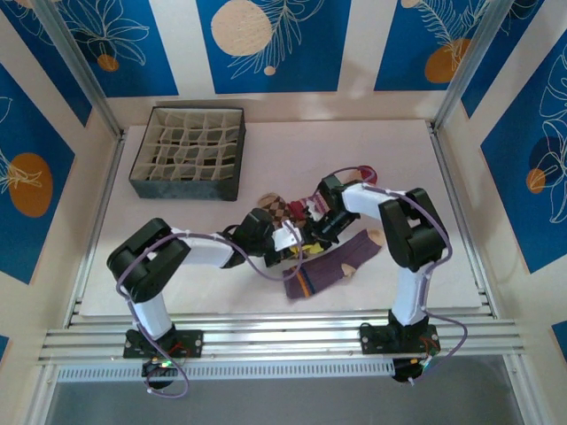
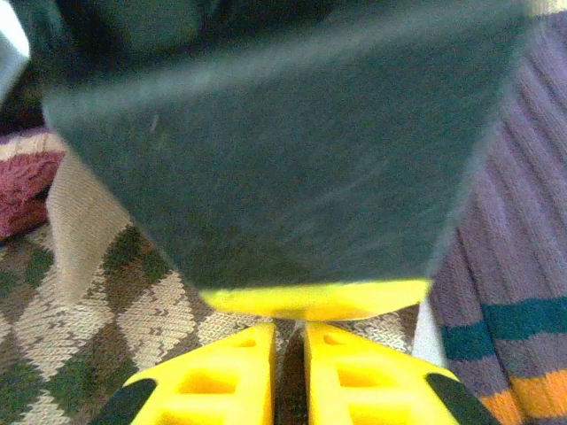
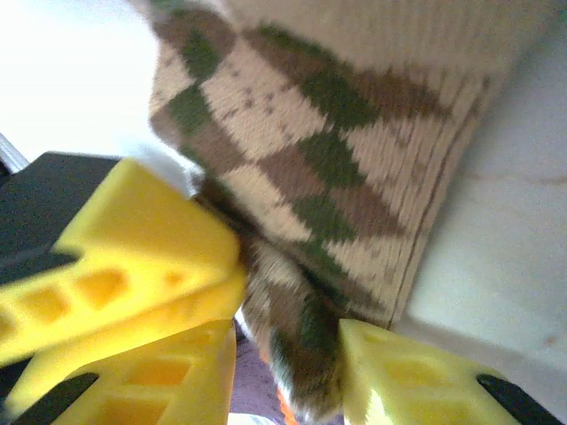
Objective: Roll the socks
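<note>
The brown-tan checkered sock [image 1: 277, 205] [image 3: 328, 150] lies mid-table, partly folded under both grippers. My left gripper [image 1: 285, 237] [image 2: 290, 332] has its yellow fingers almost together, with a thin fold of the checkered sock [image 2: 106, 301] pinched between them. My right gripper [image 1: 312, 226] [image 3: 285, 336] faces it from the right. Its jaws stand apart around a bunched fold of the same sock, with a gap on one side. The purple ribbed sock [image 1: 332, 266] [image 2: 505, 257] lies flat just in front. A bit of pink-red knit sock [image 2: 27, 181] shows just behind the grippers.
A dark grid-divided box [image 1: 190, 152] stands at the back left of the white table [image 1: 407, 150]. The two grippers are nearly touching: the right gripper's dark body [image 2: 292, 142] looms right over my left fingers. Metal frame posts stand at the back corners.
</note>
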`<state>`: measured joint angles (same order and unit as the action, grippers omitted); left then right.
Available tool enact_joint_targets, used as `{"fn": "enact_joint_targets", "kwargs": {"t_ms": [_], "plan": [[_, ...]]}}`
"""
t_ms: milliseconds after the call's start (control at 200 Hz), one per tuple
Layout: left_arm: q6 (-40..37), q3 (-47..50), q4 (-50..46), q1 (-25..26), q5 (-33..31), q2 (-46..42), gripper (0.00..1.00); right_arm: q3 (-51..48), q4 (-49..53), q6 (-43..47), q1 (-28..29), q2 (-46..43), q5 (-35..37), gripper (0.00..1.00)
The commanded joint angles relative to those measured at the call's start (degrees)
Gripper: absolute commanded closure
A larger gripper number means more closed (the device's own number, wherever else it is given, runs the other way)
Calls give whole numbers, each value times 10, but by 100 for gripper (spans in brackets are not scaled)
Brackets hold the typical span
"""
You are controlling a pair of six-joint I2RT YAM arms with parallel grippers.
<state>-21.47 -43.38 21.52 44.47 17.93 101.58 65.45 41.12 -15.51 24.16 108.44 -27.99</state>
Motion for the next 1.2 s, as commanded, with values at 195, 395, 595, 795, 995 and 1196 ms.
{"fn": "enact_joint_targets", "kwargs": {"t_ms": [195, 395, 595, 795, 995, 1196], "plan": [[86, -32, -140, -28, 19, 52, 87, -37, -84, -48, -6, -52, 16, 63], [108, -41, -155, -34, 26, 57, 87, -24, -73, -56, 8, -7, 40, 64], [115, -38, -145, -34, 22, 58, 87, -4, -35, -54, 15, 29, 87, 77], [88, -8, -92, -34, 29, 28, 79, 7, -14, -45, 22, 39, 104, 100], [8, 29, -53, -34, 44, -44, 71, 23, 20, -28, 27, 46, 117, 100], [-44, 58, -13, -34, 33, -98, 66, 38, 40, -18, 33, 55, 123, 100]]}}
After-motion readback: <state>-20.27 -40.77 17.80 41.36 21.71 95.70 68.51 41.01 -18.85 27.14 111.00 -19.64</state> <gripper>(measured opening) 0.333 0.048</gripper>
